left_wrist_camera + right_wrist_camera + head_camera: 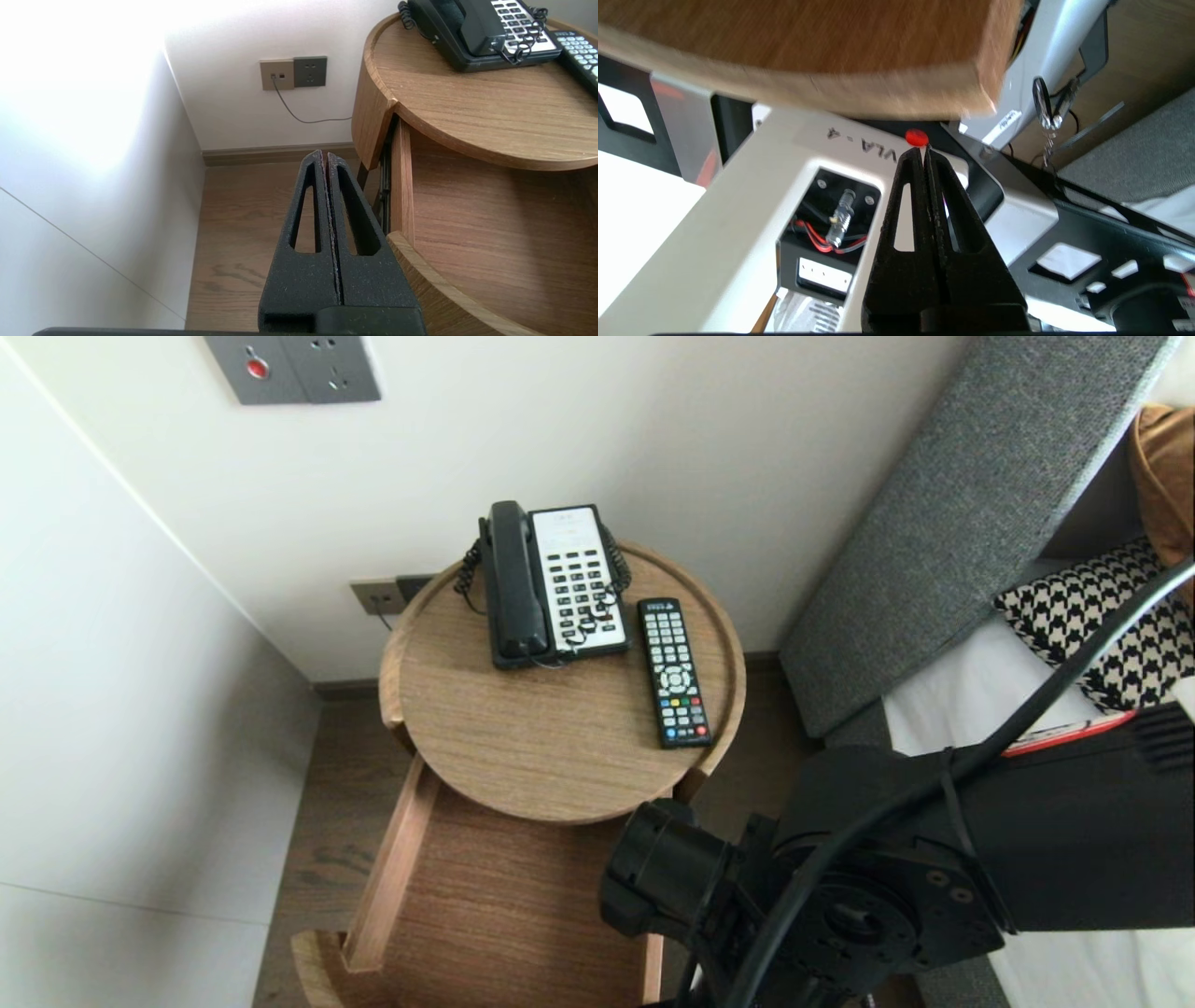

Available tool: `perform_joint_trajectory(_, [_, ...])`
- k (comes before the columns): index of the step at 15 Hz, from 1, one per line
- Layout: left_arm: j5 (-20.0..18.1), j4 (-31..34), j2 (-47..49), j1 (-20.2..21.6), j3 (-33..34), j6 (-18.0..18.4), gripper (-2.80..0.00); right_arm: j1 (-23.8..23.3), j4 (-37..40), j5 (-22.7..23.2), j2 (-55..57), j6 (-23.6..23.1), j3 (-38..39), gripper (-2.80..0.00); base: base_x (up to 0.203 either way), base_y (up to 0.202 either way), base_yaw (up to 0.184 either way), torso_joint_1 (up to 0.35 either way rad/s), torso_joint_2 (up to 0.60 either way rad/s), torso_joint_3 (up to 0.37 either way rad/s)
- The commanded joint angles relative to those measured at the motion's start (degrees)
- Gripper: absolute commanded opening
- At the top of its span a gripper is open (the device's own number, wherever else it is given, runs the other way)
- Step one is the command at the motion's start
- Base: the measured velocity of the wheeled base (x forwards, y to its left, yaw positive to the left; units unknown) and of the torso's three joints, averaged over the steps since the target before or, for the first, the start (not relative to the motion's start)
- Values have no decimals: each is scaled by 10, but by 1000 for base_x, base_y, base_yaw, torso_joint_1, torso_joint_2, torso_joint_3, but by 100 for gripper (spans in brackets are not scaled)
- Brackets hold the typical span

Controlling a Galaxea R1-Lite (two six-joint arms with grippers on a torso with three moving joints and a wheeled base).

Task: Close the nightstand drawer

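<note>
**While Both Pincers Are Being Pressed Shut, an Open Drawer Is Being Flanked**

While the drawer (392, 868) is being shown pulled out toward the robot from under the nightstand's round top (560, 747), nothing is being gripped. The left gripper (327, 156) is being held over the floor just beside the drawer's curved front corner, its fingers pressed flat together. The right gripper (923, 151) is likewise being held fully closed and empty, low beside a wooden edge (878, 98) and aimed at the robot's own white chassis (738, 210), its tips lined up with a small red button (917, 137); contact cannot be told.

Trouble is being judged likeliest on the right: with so little room, the wood ahead could be struck, or the button or exposed wiring (817, 238) nudged, by a small lift or push. A knock to the nightstand could also send the telephone (551, 583) or the remote (674, 672) sliding.

Only the bulky right arm (840, 896) is being shown by the head view, never its fingers; those, like the left gripper, are being revealed by the wrist views alone.
</note>
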Motion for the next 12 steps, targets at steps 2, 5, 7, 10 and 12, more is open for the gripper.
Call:
perform_joint_trajectory(2, [0,-1,-2,0,23,0,-280,-1,1,0,13,2,-3,-280,0,0,0,0,0,0])
perform_joint_trajectory(5, [0,-1,-2,0,23,0,-280,-5,-9,-1,22,2,-9,-280,0,0,0,0,0,0])
perform_joint_trajectory(7, [0,-1,-2,0,23,0,-280,-6,-22,-4,26,2,-9,-280,0,0,0,0,0,0])
perform_joint_trajectory(10, [0,-1,-2,0,23,0,-280,-11,-34,-6,32,3,-19,-280,0,0,0,0,0,0])
perform_joint_trajectory(12, [0,-1,-2,0,23,0,-280,-18,-34,-6,36,2,-32,-280,0,0,0,0,0,0])
